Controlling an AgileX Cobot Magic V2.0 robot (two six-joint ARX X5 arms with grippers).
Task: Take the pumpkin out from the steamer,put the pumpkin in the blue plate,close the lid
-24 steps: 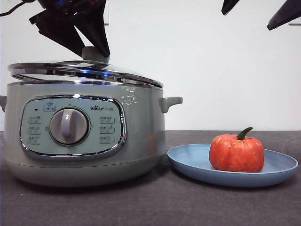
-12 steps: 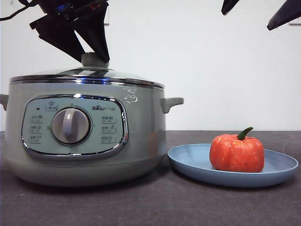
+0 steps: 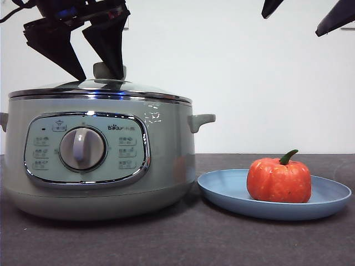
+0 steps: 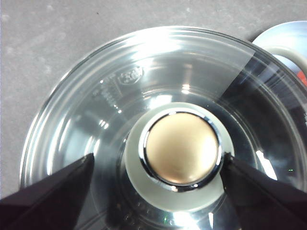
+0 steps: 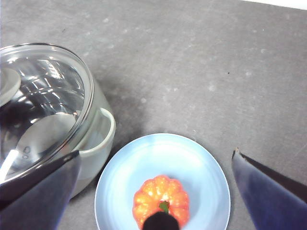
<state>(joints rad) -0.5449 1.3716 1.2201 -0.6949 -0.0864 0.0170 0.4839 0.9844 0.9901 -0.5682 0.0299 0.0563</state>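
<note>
The glass lid (image 3: 66, 88) sits flat on the sage-green steamer (image 3: 166, 160). My left gripper (image 3: 101, 76) is open, with one jaw on each side of the lid's knob (image 4: 181, 148), not clamping it. The pumpkin (image 3: 279, 180) stands upright in the blue plate (image 3: 222, 191), to the right of the steamer. My right gripper (image 3: 291, 24) is open and empty, high above the plate. The right wrist view shows the pumpkin (image 5: 160, 201) in the plate (image 5: 192, 163) and the lidded steamer (image 5: 98, 139) beside it.
Dark grey table surface (image 3: 183, 238) runs in front of the steamer and plate. A plain white wall stands behind. The steamer's side handle (image 3: 201, 120) points toward the plate, with a small gap between the two.
The lid went from tilted to flat on the steamer's rim. My left gripper's jaws opened off the knob. The right arm, pumpkin and plate have not moved.
</note>
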